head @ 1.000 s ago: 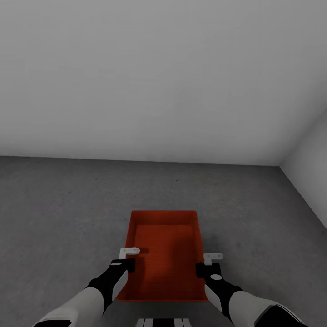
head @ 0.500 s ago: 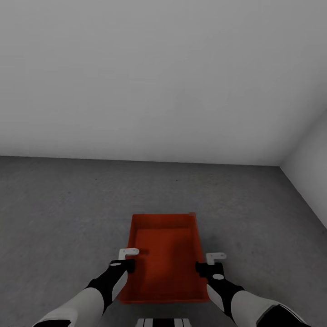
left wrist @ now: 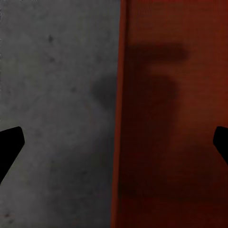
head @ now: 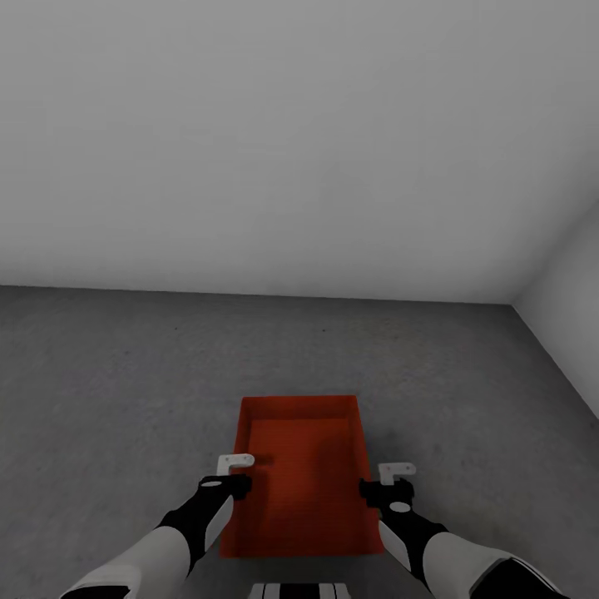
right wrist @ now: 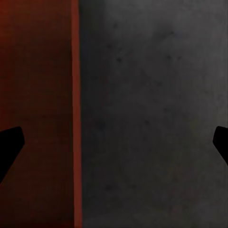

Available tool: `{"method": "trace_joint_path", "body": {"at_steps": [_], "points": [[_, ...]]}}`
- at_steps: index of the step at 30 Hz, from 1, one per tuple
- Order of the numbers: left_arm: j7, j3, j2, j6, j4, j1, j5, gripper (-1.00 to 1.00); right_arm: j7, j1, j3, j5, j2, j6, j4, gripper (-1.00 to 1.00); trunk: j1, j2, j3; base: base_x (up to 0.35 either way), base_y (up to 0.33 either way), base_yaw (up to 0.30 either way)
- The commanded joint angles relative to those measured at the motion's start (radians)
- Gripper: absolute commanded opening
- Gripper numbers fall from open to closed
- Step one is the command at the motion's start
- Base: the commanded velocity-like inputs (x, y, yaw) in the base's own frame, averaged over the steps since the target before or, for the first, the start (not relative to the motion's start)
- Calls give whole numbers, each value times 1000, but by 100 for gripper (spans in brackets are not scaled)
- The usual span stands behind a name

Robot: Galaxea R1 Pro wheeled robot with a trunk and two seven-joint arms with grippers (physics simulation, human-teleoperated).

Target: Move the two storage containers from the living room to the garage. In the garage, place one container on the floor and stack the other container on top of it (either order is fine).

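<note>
1. Nearest the camera in the head view, two white forearms with black wrists reach forward on either side of an orange-red, rectangular, open-topped storage container [head: 301, 474] with thin straight walls.
2. The left gripper [head: 235, 460] sits over the container's left wall, about halfway along its length. In the left wrist view, its two dark fingertips [left wrist: 10, 145] stand wide apart, one over the floor and one over the container's inside. The wall's rim runs between them, and neither tip touches it, so this gripper holds nothing.
3. The right gripper [head: 396, 471] is just outside the container's right wall, also about halfway along. Its wrist view shows its dark fingertips [right wrist: 10, 144] spread just as wide. One is over the red interior, the other over bare concrete, and the thin rim is nearer the first. It grips nothing.
4. The container [left wrist: 171, 114] lies on the dark grey mottled concrete floor [head: 108, 391], its long sides pointing away from the robot. Whether a second container is nested in it cannot be told.
5. Beyond the container, the floor stretches to a plain pale grey wall [head: 274, 141].
6. Right of the container, and well apart from it, a second pale wall [head: 566, 283] meets the first in a corner.
</note>
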Motion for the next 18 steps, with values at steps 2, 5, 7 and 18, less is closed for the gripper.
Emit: {"method": "trace_joint_path", "body": {"at_steps": [2,5,7,18], "points": [[1,6,-1,6,-2,0,-5,100,-3,0,9,-10,0,-4,1,100,0,0,-1,0,0,0],[1,6,-1,6,-2,0,-5,100,-3,0,9,-10,0,-4,1,100,0,0,-1,0,0,0],[1,6,-1,6,-2,0,-5,100,-3,0,9,-10,0,-5,1,100,0,0,-1,0,0,0],[1,7,-2,6,-2,0,-3,100,-3,0,8,-10,-3,-6,1,100,0,0,-1,0,0,0]]}}
